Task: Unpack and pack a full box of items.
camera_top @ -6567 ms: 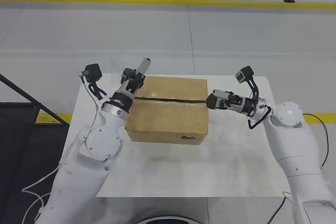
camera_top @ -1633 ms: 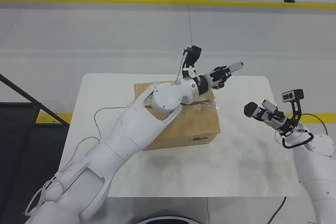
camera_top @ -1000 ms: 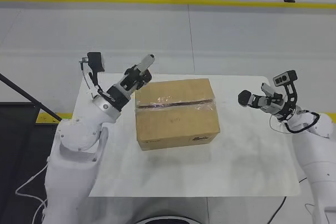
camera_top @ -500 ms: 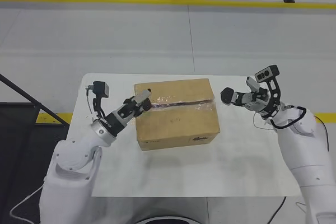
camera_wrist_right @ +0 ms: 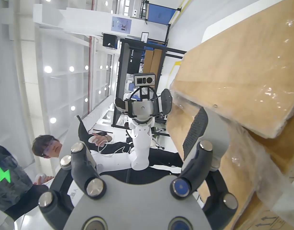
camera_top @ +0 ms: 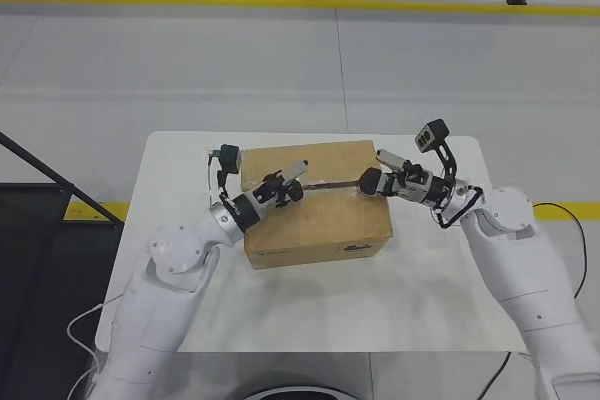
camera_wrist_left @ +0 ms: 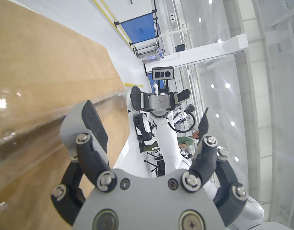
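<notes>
A closed brown cardboard box (camera_top: 315,215) stands in the middle of the white table, its top seam covered by clear tape (camera_top: 332,184). My left gripper (camera_top: 289,183) hovers open over the left half of the box top, one finger (camera_wrist_left: 94,120) lying against the taped seam (camera_wrist_left: 29,130). My right gripper (camera_top: 372,181) is open at the right end of the seam, with one finger (camera_wrist_right: 197,130) beside the raised flap edge (camera_wrist_right: 269,125) of the box (camera_wrist_right: 245,68). Nothing sits between either pair of fingers. Each wrist view shows the other gripper facing it across the box.
The white table (camera_top: 430,300) has bare surface in front of the box and to both sides of it. A black frame (camera_top: 25,155) stands off the table's left edge. The box contents are hidden.
My left gripper has slid from the box's left edge onto the top, along the seam toward the middle. My right gripper has moved left to the seam's right end. The box stays put.
</notes>
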{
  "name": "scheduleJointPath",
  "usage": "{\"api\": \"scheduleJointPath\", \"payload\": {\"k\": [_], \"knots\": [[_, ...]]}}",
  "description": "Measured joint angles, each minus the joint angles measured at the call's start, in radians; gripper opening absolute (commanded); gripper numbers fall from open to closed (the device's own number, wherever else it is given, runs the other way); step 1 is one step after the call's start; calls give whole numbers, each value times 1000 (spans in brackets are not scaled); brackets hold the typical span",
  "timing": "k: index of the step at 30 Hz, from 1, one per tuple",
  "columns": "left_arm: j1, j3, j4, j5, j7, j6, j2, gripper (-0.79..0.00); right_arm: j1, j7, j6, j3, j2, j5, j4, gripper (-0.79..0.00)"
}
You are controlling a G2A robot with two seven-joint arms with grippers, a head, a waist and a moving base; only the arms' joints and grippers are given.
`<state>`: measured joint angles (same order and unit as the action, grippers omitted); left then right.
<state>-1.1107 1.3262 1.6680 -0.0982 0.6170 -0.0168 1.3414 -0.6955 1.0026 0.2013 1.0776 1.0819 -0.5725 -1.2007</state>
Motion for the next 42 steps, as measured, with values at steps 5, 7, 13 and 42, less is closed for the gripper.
{"api": "scheduleJointPath", "payload": {"k": [5,7,13,42], "knots": [[4,9,-30,-32,-15,8,-2,0,22,-24,-49,-29,8,58,22,0],[6,15,-41,-46,-20,15,-3,0,33,-27,-67,-34,11,63,41,0],[17,17,-71,-77,-28,44,-4,0,58,-28,-103,-47,21,59,79,0],[-148,164,19,-133,-73,-30,-38,0,153,-141,-115,-263,143,43,90,0]]}}
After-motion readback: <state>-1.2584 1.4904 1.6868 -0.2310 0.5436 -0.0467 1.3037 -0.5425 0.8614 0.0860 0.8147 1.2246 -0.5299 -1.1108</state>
